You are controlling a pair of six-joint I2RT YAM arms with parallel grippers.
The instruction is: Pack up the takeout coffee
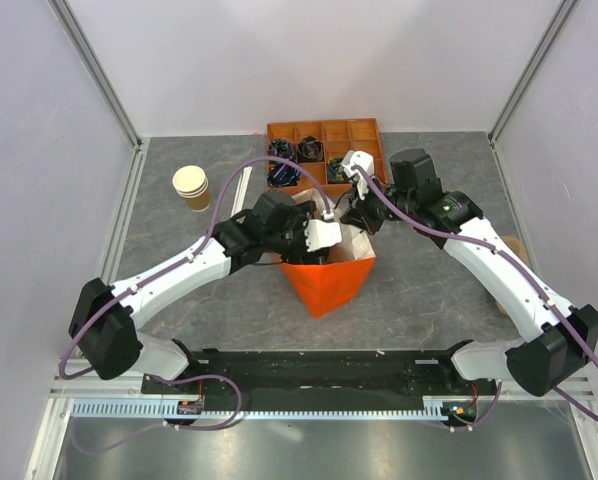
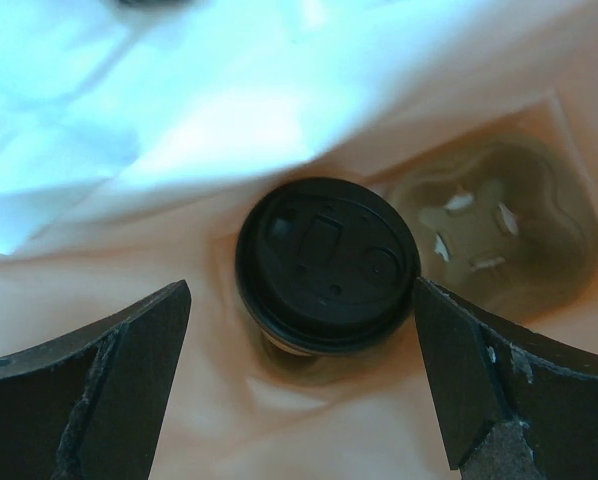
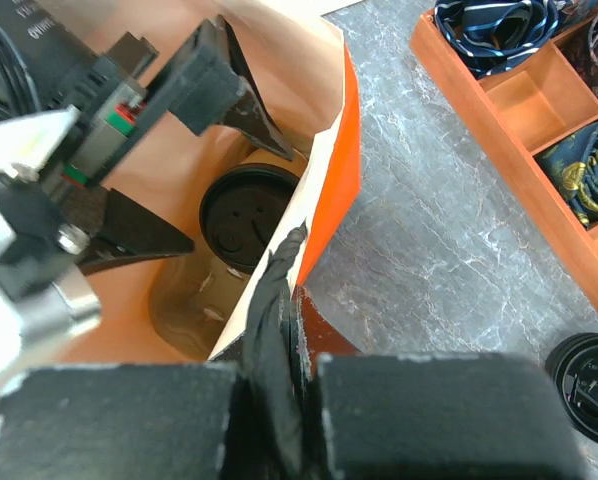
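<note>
The takeout coffee (image 2: 327,263) already stands inside the orange bag (image 1: 329,280), down at the bottom, in one pocket of a pale cup carrier (image 2: 499,225) whose neighbour pocket is free. The left gripper (image 2: 301,300) hangs just above it with the fingers (image 2: 109,380) wide apart, one at each side of the black lid, and as far as I can judge not touching it. The right gripper (image 3: 282,275) is closed on the upper edge of the bag wall and holds the mouth open. So the step in hand is, I think, to take the left gripper out. To do it well, the arm should go straight up with the jaws open as they are, so that no finger catches the lid rim or pulls the paper wall. The right gripper should let go of the edge only when the left one is outside, because the thin paper may fall inward. Some things are not clear. The body of the cup is hidden under its lid in both wrist views, so I cannot tell how deep it sits in the pocket or if it is a little tilted. From the top camera the two arms cover the bag mouth and the cup is not visible at all. The white crumpled sheet at the top of the left wrist view is overexposed.
</note>
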